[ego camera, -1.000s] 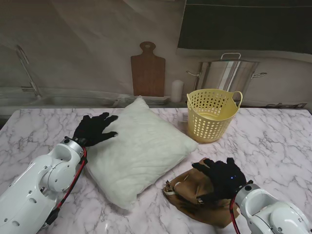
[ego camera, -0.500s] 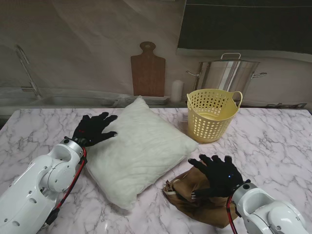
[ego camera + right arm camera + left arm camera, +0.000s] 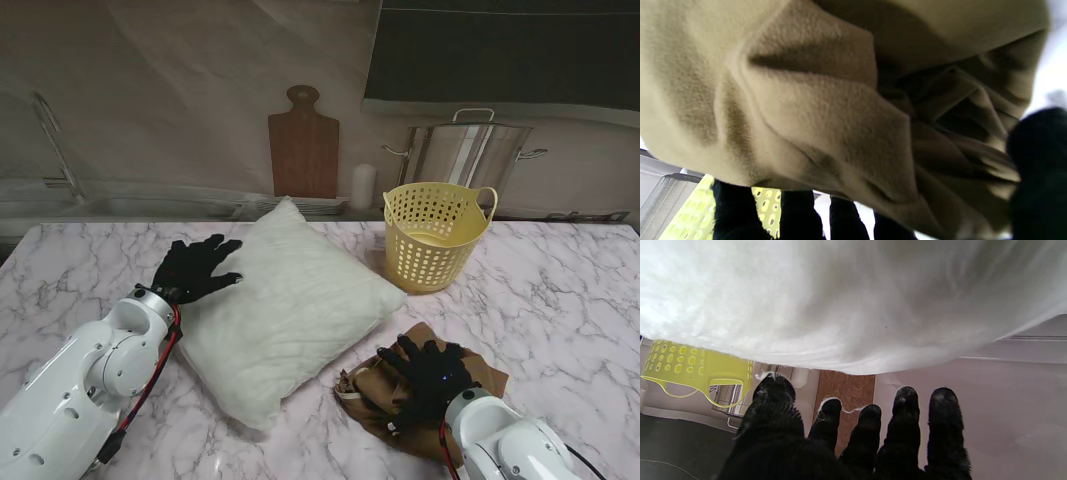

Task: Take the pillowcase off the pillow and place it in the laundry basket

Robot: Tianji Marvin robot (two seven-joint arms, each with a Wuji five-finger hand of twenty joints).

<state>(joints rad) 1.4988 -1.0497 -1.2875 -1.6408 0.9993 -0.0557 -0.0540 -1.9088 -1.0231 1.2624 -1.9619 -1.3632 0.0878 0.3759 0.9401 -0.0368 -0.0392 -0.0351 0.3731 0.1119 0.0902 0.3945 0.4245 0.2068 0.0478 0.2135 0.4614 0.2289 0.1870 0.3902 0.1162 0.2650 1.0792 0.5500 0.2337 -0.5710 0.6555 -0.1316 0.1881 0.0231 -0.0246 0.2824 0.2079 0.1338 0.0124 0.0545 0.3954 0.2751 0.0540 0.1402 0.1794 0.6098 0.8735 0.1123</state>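
Bench [image 3: 560, 290]: white marble with grey veining, carrying the pillow, pillowcase and basket.

Pillow [image 3: 285, 305]: white, bare of any cover, lying flat at the middle of the bench with one corner pointing to the far wall. It fills most of the left wrist view [image 3: 846, 303].

Pillowcase [image 3: 470, 370]: tan-brown fleece, off the pillow, bunched in a crumpled heap on the bench just right of the pillow's near corner, nearer to me than the basket. Not in the basket. Folds seen close in the right wrist view [image 3: 826, 110].

Laundry basket [image 3: 437, 233]: pale yellow perforated plastic with loop handles, upright, just beside the pillow's right corner, at its far side. Nothing can be made out inside it.

Left hand [image 3: 192, 266]: black-gloved, fingers [image 3: 907, 413] spread wide, resting at the pillow's left edge; holds nothing.

Right hand [image 3: 425, 372]: black-gloved, palm down on the pillowcase heap, fingers [image 3: 796, 213] splayed over the cloth. They have not closed on the fabric.

Backdrop, along the far wall: wooden cutting board [image 3: 303, 145] upright; steel stockpot [image 3: 465, 150] with lid, behind the basket; small white cylinder [image 3: 363, 186] between them.
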